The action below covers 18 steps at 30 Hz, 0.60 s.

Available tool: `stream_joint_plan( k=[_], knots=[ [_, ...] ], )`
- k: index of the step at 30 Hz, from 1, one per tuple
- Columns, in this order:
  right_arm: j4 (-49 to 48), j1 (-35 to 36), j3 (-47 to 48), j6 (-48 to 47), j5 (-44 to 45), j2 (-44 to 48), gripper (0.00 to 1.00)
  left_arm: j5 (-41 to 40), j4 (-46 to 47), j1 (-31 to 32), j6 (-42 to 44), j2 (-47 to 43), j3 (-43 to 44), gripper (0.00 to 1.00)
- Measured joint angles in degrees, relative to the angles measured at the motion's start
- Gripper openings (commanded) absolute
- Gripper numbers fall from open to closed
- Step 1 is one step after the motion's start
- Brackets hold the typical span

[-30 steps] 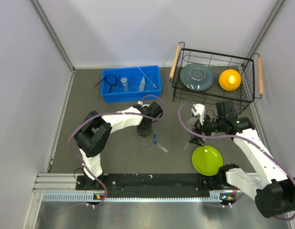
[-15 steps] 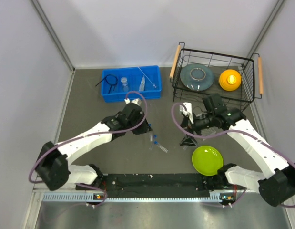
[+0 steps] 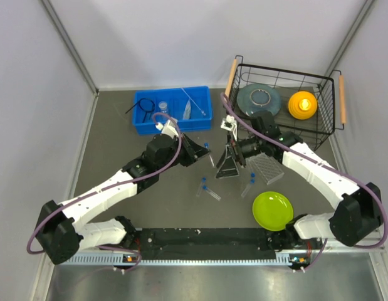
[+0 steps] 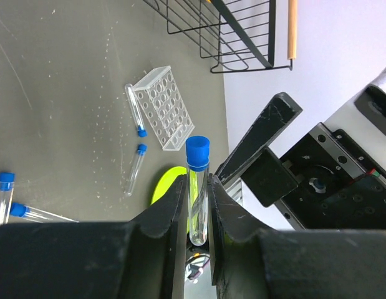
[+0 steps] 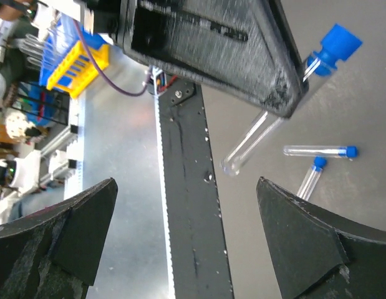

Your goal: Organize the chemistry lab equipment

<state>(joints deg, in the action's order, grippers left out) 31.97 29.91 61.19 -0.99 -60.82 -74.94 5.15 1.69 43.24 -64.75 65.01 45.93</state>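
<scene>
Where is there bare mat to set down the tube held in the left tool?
Bare mat lies between the left wall, the blue bin and the left arm; a smaller strip runs between the loose tubes and the front rail. Crowded: the centre, around left tool, right tool, tube rack and lime-green plate.

The tube (image 4: 197,193) is glossy clear plastic; the tabletop (image 3: 118,157) is matt grey; the metal wire basket (image 3: 281,69) at one o'clock has wooden handles (image 3: 229,81).

Left gripper (image 4: 197,185) clamps a tube (image 4: 198,157) (arm outstretched); right gripper (image 5: 186,242) gapes wide.
</scene>
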Motion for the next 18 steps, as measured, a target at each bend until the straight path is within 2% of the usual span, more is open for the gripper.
stream_joint_plan(
  k=[9, 11, 14, 15, 18],
  knots=[
    [-8.2, 0.7, 0.0, 13.0, 0.0, -3.2, 0.71, -4.9, 0.2, 2.4, -2.9, 0.0, 0.0, 0.10],
    [-9.1, 0.7, 0.0, 14.6, 0.6, -4.0, 0.62, -6.1, 0.1, 3.0, -3.1, 0.1, 0.0, 0.10],
    [-10.0, 0.7, 0.0, 16.3, 1.8, -4.7, 0.44, -8.1, -0.8, 4.2, -3.0, 0.5, 0.5, 0.10],
    [-10.1, 0.7, 0.0, 16.7, 2.3, -4.8, 0.34, -8.7, -1.3, 4.7, -3.0, 0.6, 0.9, 0.10],
    [-10.1, 0.7, 0.0, 17.6, 3.8, -4.9, 0.22, -10.2, -2.1, 5.9, -2.8, 0.8, 2.0, 0.10]
  ],
)
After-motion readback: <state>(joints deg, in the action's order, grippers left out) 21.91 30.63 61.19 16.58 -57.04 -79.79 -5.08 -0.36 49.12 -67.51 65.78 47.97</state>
